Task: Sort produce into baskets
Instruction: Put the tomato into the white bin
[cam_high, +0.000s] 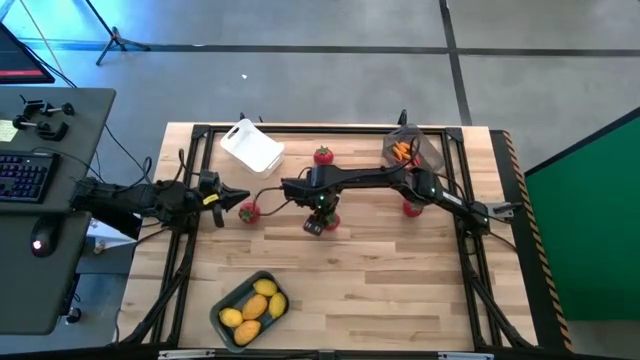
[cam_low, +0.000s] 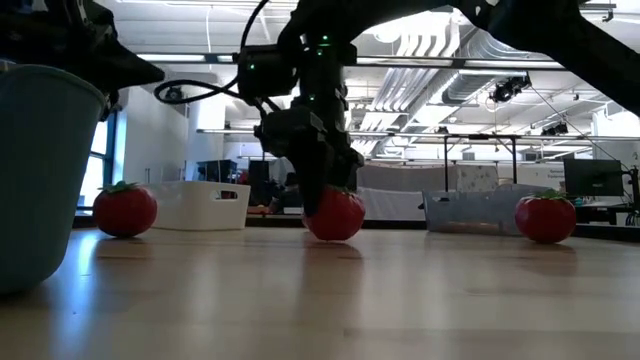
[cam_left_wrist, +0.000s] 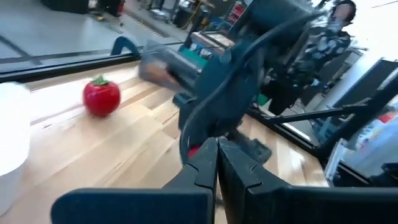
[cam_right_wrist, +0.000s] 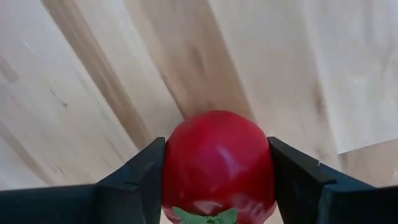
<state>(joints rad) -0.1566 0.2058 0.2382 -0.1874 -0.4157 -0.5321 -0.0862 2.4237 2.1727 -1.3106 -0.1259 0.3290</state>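
Note:
A red round fruit (cam_right_wrist: 217, 165) sits on the wooden table near its middle, with my right gripper (cam_high: 322, 222) around it, pointing down. Three more red fruits stand on the table: one (cam_high: 323, 155) at the back, one (cam_high: 249, 211) at the left, one (cam_high: 411, 208) at the right. My left gripper (cam_high: 238, 197) is shut and level just behind the left fruit, holding nothing. The white basket (cam_high: 252, 147) is at the back left. The dark basket (cam_high: 412, 148) holds orange pieces, and the grey-blue basket (cam_high: 252, 308) holds yellow fruits. My right gripper has the red fruit between its two fingers, one finger (cam_right_wrist: 140, 177) on one side and the other (cam_right_wrist: 292, 177) on the opposite side of its round body (cam_right_wrist: 177, 168). The fingers come from above, pointing down. The fruit's underside (cam_low: 335, 237) rests on the table.
Black frame rails (cam_high: 190, 250) run along the table's left and right sides. A desk with a keyboard (cam_high: 25, 178) stands left of the table. Bare wood lies between the grey-blue basket and the fruits and at the near right.

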